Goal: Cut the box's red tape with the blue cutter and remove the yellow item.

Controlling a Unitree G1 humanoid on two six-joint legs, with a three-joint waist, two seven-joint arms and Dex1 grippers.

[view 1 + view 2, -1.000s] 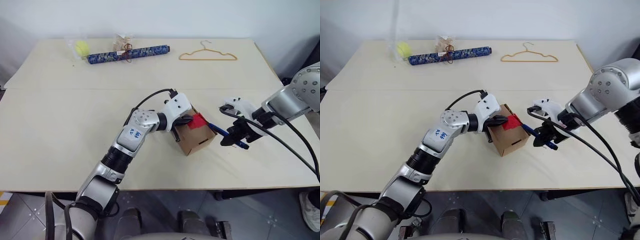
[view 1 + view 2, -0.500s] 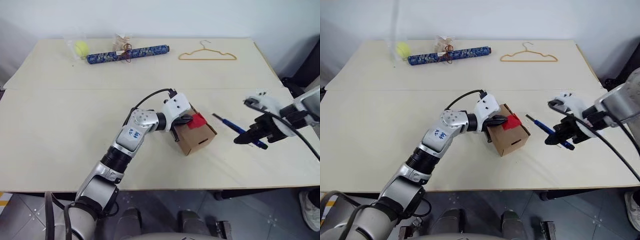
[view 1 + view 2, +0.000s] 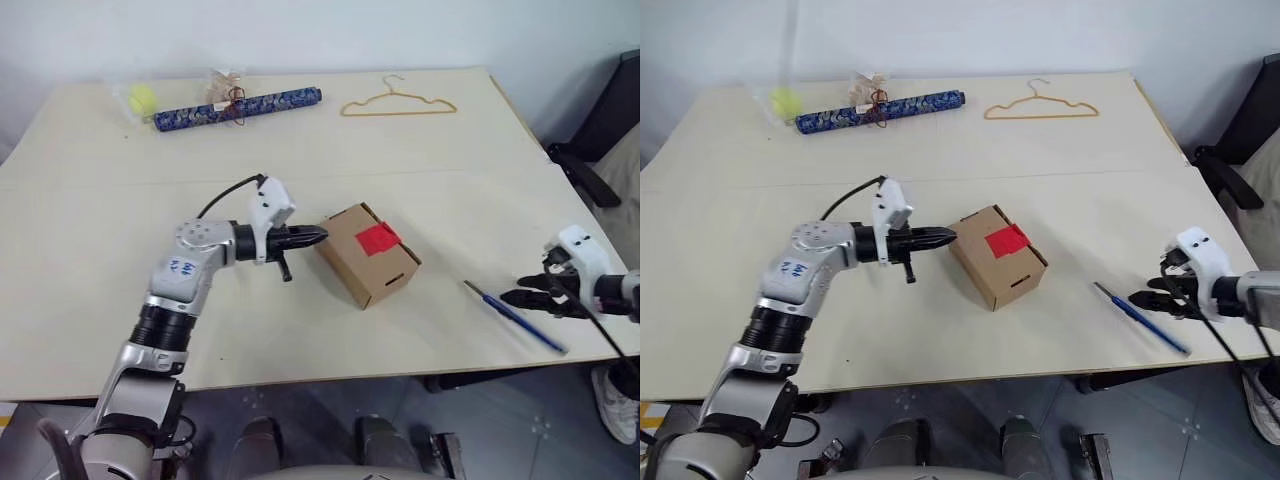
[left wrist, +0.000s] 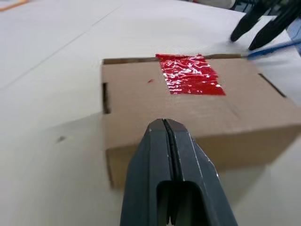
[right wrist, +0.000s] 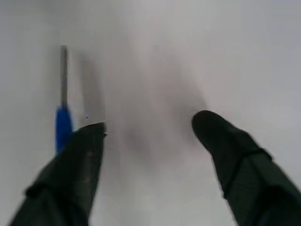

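Note:
The box (image 3: 368, 262), a small brown carton, sits closed mid-table with the red tape (image 3: 378, 238) on its top face. My left gripper (image 3: 318, 235) is shut and empty, its tips level at the box's left side (image 4: 141, 141); I cannot tell if they touch it. The blue cutter (image 3: 515, 317) lies flat on the table right of the box. My right gripper (image 3: 525, 298) stands open just beside the cutter, with nothing between its fingers (image 5: 221, 141). In the right wrist view the cutter (image 5: 62, 127) lies outside one finger. The yellow item is hidden.
Along the far edge lie a tan wire hanger (image 3: 398, 103), a long dark blue patterned roll (image 3: 238, 105) and a yellow-green ball in clear wrap (image 3: 141, 97). The table's right edge runs close to my right gripper, with a black chair (image 3: 600, 150) beyond it.
My right gripper swung right and down, opened and let go of the blue cutter, which now lies on the table. My left gripper drew back left off the box top. The camera view shifted.

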